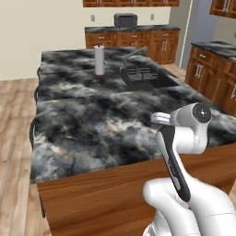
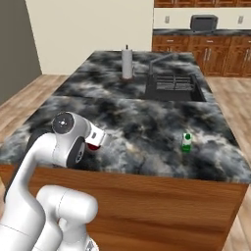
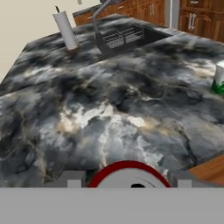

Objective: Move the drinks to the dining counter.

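Note:
The red can (image 3: 127,171) sits between my fingertips at the bottom of the hand view, and my gripper (image 3: 127,180) is shut on it. From the right base view a patch of the red can (image 2: 92,145) shows under the hand, held just above the near edge of the dining counter (image 2: 137,112). The white carton (image 2: 186,142) with its green base stands upright on the marbled top near the front right. It also shows at the right edge of the hand view as the carton (image 3: 218,76). The dining counter (image 1: 92,115) spreads ahead of my arm.
A paper towel roll (image 1: 99,60) stands upright at the far side of the island, beside the inset sink (image 1: 143,78) with its faucet. A black toaster (image 2: 204,22) sits on the back worktop. Wooden cabinets (image 1: 212,73) line the right side.

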### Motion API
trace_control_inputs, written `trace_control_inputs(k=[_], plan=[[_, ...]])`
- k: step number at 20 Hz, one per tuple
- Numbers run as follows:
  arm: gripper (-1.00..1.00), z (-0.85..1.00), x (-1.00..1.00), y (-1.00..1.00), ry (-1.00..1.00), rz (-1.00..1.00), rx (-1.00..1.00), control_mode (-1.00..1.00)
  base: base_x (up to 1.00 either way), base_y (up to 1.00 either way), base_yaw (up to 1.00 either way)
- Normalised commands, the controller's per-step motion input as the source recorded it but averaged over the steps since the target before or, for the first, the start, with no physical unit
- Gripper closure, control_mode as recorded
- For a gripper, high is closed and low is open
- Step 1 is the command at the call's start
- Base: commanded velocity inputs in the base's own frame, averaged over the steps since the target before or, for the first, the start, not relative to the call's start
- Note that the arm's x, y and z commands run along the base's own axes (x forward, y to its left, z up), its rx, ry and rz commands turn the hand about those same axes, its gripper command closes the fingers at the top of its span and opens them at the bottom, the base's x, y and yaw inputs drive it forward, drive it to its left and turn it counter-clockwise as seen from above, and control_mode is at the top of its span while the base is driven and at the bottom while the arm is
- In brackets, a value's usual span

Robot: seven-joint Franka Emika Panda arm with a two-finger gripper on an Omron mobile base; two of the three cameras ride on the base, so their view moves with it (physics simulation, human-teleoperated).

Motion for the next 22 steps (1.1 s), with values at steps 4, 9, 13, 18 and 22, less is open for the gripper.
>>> trace_control_inputs(k=[4,9,13,18,22], plan=[[1.00,0.00,0.00,0.00,0.00,0.00,0.00,1.00,0.14,-0.12,0.30],[1.00,0.00,0.00,0.00,0.00,0.00,0.00,1.00,0.67,-0.36,0.12],[1.00,0.00,0.00,0.00,0.00,0.00,0.00,1.00,0.47,-0.79,0.06],[1.00,0.00,0.00,0.00,0.00,0.00,0.00,1.00,0.04,-0.95,0.01],[1.00,0.00,0.17,-0.25,0.13,0.04,0.06,-1.00,0.00,-0.11,0.00]])
